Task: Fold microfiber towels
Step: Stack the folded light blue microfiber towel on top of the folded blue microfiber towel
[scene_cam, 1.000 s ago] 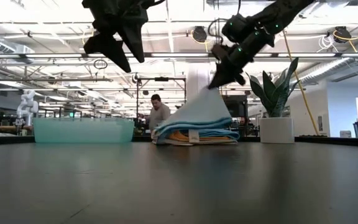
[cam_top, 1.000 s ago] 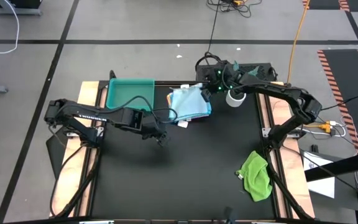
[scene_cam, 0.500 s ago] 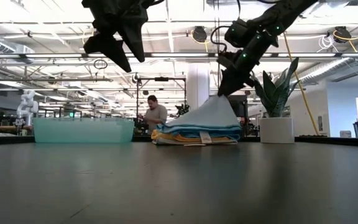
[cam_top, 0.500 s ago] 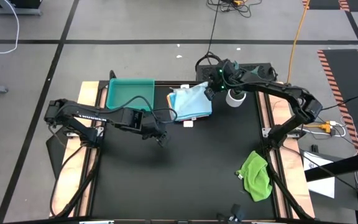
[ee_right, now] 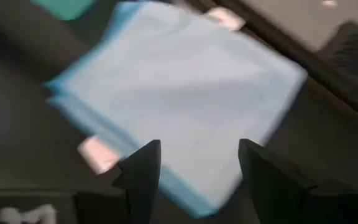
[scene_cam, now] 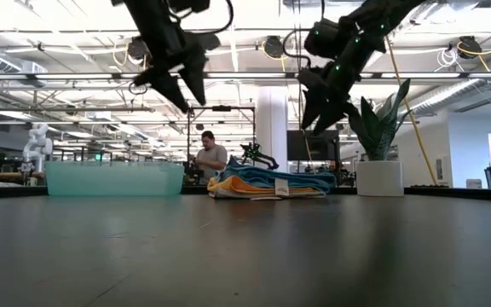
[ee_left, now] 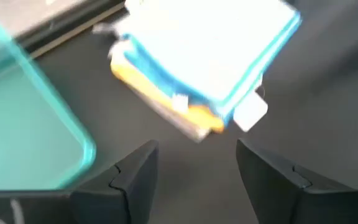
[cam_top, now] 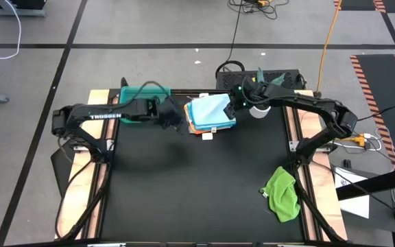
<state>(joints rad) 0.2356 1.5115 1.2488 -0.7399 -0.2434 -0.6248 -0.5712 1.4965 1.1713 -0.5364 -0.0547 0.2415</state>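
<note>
A stack of folded microfiber towels [cam_top: 211,114] lies on the black table near its far edge, with pale blue [ee_right: 179,106] on top, then bright blue, then yellow-orange [ee_left: 160,96]. A green towel [cam_top: 283,194] lies crumpled at the near right. My left gripper [cam_top: 177,122] hangs open in the air just left of the stack, with nothing between its fingers [ee_left: 194,168]. My right gripper [cam_top: 233,106] hangs open above the stack's right edge [scene_cam: 315,122], also holding nothing.
A teal tray [cam_top: 134,99] stands left of the stack, partly under my left arm. A white pot with a plant [scene_cam: 379,176] stands right of the stack. The table's middle and near left are bare black mat. A person [scene_cam: 207,158] shows in the room behind.
My right gripper has opened and let go of the pale blue towel's raised part, which has dropped flat onto the stack. My left gripper has swung toward the table's far edge, up beside the stack's left side, staying open.
</note>
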